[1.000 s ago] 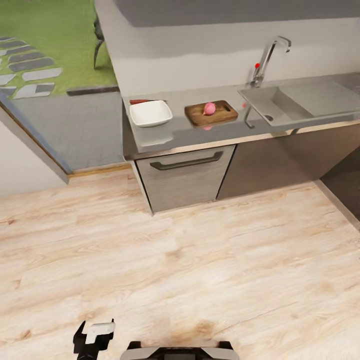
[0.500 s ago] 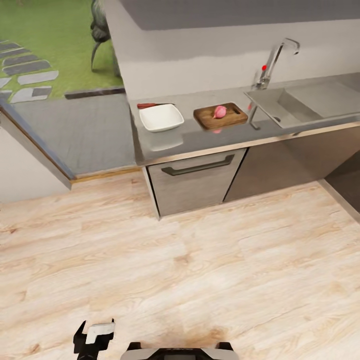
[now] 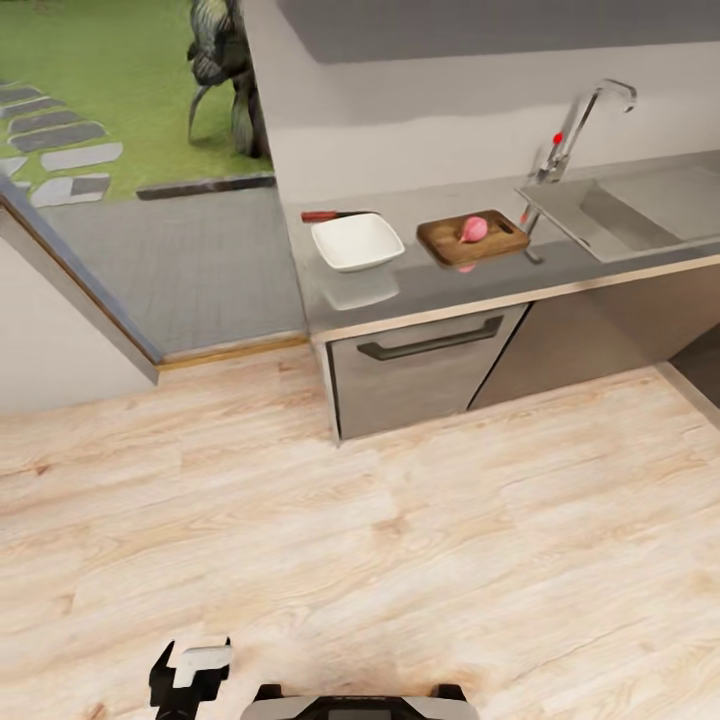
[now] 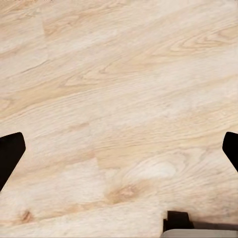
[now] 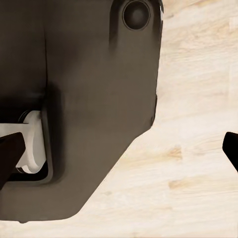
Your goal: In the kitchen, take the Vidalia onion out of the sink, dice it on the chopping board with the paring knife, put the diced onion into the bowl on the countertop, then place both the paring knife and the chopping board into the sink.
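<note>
The pinkish Vidalia onion (image 3: 473,229) rests on the brown chopping board (image 3: 490,243) on the grey countertop (image 3: 440,278), across the floor from me. Left of the board stands the white bowl (image 3: 357,241). Behind the bowl lies the paring knife (image 3: 322,215), its red handle showing. The steel sink (image 3: 610,215) with its tap (image 3: 578,125) is right of the board. My left gripper (image 4: 119,153) hangs open over the wooden floor with nothing between its fingers. My right gripper (image 5: 119,151) is open too, beside my dark body.
A drawer with a dark bar handle (image 3: 430,340) sits under the counter. Left of the counter a doorway opens onto grey paving (image 3: 170,260) and grass. Light wooden floor (image 3: 400,540) lies between me and the cabinets. Part of my left arm (image 3: 190,672) shows at the bottom edge.
The camera has moved, so the counter has slid rightward in the picture. The onion, board, bowl and knife keep their places on the counter. Both grippers are as before.
</note>
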Controlling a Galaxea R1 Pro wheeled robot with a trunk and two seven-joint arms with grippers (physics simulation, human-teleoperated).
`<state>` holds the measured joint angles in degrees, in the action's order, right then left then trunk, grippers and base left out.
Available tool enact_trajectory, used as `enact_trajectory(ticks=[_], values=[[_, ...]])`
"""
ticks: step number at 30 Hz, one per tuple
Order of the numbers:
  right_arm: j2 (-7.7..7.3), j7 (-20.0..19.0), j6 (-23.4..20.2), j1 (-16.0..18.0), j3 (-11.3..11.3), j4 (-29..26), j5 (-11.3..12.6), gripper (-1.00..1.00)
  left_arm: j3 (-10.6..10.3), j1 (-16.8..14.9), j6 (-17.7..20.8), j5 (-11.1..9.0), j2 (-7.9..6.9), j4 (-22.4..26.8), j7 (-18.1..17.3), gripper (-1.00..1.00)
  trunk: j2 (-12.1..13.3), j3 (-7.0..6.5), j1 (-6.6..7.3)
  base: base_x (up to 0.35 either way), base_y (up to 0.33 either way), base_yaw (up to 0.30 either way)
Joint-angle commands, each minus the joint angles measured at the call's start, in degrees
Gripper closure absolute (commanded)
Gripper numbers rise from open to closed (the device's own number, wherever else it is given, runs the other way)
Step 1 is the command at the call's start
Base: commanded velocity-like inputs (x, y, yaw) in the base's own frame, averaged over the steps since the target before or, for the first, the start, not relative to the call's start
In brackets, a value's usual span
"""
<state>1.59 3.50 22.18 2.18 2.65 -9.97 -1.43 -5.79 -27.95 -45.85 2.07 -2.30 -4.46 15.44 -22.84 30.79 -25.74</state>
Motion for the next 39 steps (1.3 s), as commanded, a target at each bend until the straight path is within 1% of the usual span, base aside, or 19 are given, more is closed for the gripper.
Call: enact_trajectory(ticks=[1, 6, 21, 39], values=[[0.00, 0.4, 0.1, 0.0, 0.3, 0.0, -0.1, -1.00, -0.5, -0.1, -0.2, 0.2, 0.02, -0.2, 0.3, -1.00, -0.1, 0.06, -0.04, 0.117, 0.276, -0.067], [0.00, 0.4, 0.2, 0.0, 0.3, 0.0, -0.2, -1.00, -0.5, -0.1, -0.1, 0.2, 0.02, -0.2, -0.2, -1.00, -0.1, -0.08, -0.04, 0.121, 0.275, -0.153], [0.00, 0.4, 0.2, 0.0, 0.3, 0.0, -0.2, -1.00, -0.5, -0.1, -0.1, 0.2, 0.02, -0.2, -0.2, -1.00, -0.1, -0.83, -0.04, 0.124, 0.275, -0.213], [0.00, 0.4, 0.1, 0.0, 0.3, 0.0, -0.2, -1.00, -0.5, -0.1, -0.1, 0.2, 0.02, -0.2, -0.3, -1.00, -0.1, -1.64, -0.04, 0.124, 0.275, -0.174]])
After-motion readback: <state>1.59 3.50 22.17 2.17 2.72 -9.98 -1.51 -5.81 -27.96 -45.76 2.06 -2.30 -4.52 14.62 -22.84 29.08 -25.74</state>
